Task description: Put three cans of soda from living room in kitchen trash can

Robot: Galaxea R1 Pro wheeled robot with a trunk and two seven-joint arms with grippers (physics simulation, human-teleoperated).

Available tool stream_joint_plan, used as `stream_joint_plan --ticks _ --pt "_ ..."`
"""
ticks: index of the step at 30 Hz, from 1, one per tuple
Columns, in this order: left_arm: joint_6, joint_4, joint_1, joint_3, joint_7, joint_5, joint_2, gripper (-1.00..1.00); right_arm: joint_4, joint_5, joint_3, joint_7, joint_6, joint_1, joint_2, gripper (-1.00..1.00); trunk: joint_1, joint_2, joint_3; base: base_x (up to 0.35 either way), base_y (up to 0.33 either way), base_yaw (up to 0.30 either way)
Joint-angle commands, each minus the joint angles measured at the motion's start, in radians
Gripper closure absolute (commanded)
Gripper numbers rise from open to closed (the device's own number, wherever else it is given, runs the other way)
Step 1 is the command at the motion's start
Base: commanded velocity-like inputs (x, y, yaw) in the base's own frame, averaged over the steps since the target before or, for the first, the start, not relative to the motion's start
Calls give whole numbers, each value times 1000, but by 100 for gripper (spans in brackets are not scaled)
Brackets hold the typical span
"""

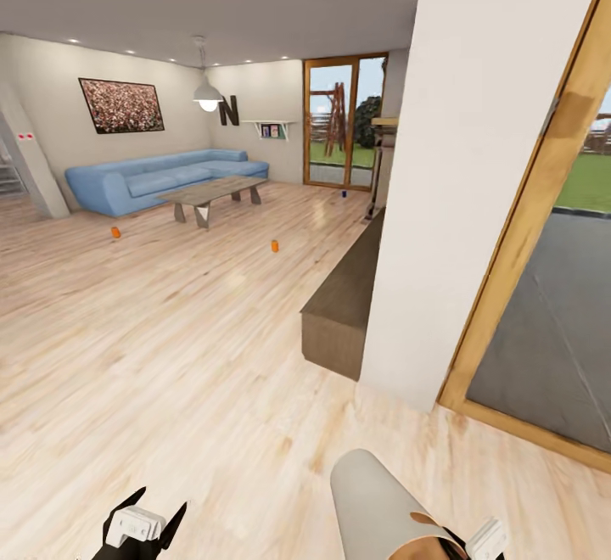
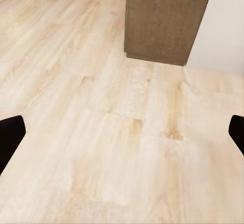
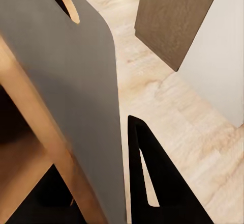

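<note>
The robot stands at the edge of the living room, carrying the trash can [image 1: 378,505] along in its right end effector [image 1: 475,543]. In the right wrist view one dark finger [image 3: 152,183] lies against the grey outer wall and the rim passes between the two fingers, so that end effector looks clamped on the bin's rim. The bin is tilted in the grip, its handle hole [image 3: 63,0] visible near the rim.

The left end effector [image 1: 140,526] hangs low over the pale wood floor [image 1: 170,331], fingers spread wide apart, holding nothing.

None of the cans has been collected, by the look of it. One orange can [image 1: 115,232] stands on the floor in front of the blue sofa [image 1: 153,178], a second orange can [image 1: 275,245] sits past the near end of the coffee table [image 1: 212,195], and the dark blue can [image 1: 344,194] is far off by the glass door [image 1: 339,123]. All three are well apart from each other and from the robot. I judge the task barely begun: every can is yet to be picked up and binned.
</note>
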Motion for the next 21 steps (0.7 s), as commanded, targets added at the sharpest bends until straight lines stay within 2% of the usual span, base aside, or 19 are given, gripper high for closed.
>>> stream_joint_plan --ticks 1,14,21 --pt "0 0 0 0 0 0 0 -100 -2 -11 0 6 1 0 0 100 0 0 0 106 0 204" --pt "0 0 0 1 0 0 0 -100 -2 -12 0 6 1 0 1 100 0 0 0 111 2 237" --pt "3 0 0 2 0 -1 1 -100 -2 -12 0 6 1 0 1 100 0 0 0 190 83 221"
